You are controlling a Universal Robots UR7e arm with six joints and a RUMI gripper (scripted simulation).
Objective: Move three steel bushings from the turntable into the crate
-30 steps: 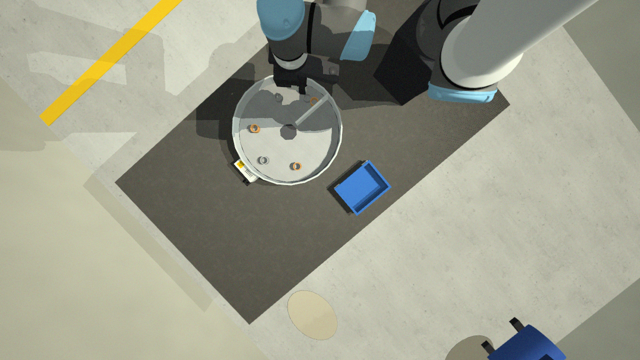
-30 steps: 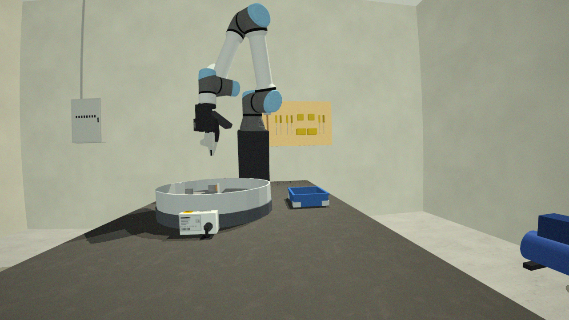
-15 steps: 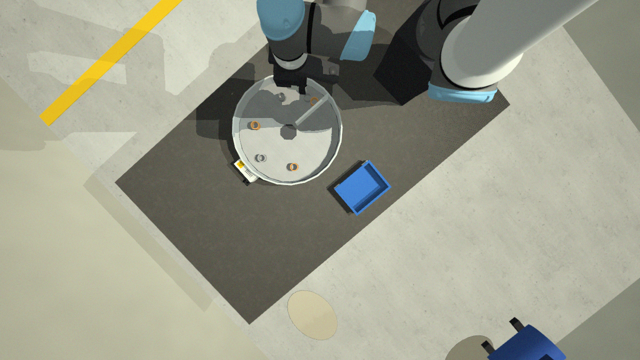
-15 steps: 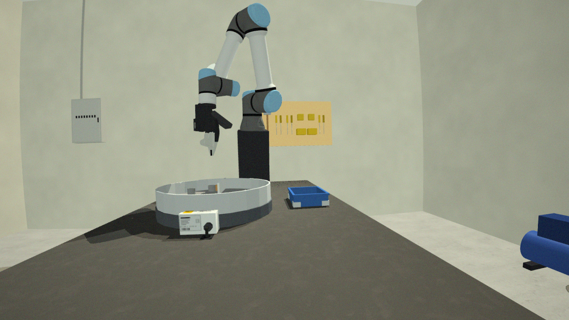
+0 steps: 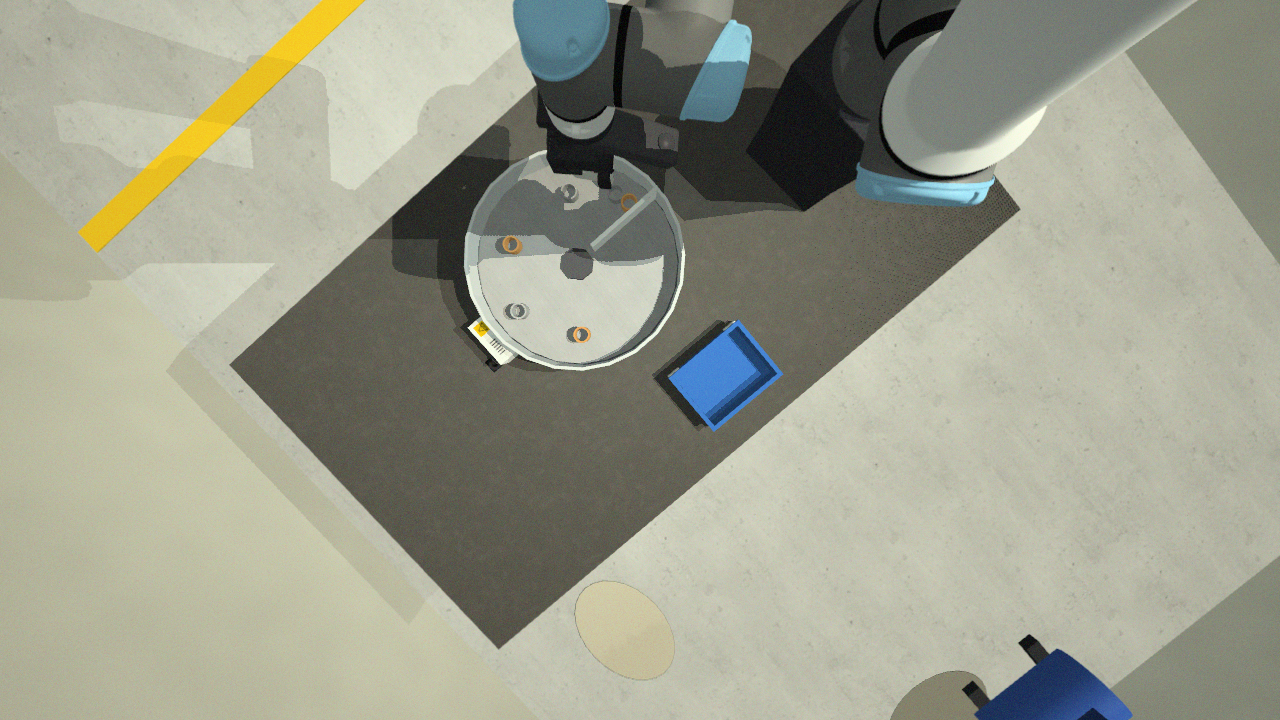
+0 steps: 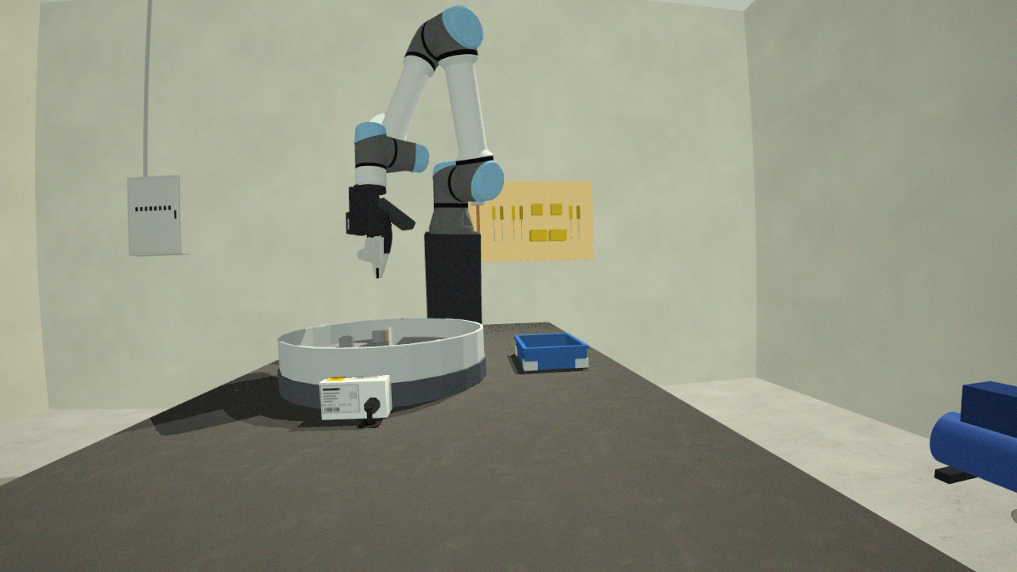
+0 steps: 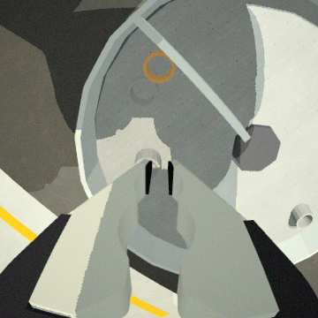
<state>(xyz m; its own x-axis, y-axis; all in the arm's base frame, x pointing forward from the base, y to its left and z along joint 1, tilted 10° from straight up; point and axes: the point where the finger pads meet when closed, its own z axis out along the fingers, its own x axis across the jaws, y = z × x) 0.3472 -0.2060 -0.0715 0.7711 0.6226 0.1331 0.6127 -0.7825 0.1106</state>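
Showing three short, hollow, dull-grey steel bushings [image 5: 569,185] [image 7: 147,154] upright inside the round, pale-walled turntable [image 5: 469,268] [image 6: 384,362] [image 7: 87,110], with long axes vertical and open ends up, apart from one another, and with one in shadow just beside an orange-rimmed metal bushing [image 5: 629,195] [image 7: 145,67]. Looking smooth-walled and cylindrical, pale grey where lit and nearly lost against the dark floor where shaded. Pressed nearly together above the turntable at the two-jaw black-and-grey gripper [image 5: 605,181] [image 6: 377,274] [image 7: 160,162], pinching nothing.
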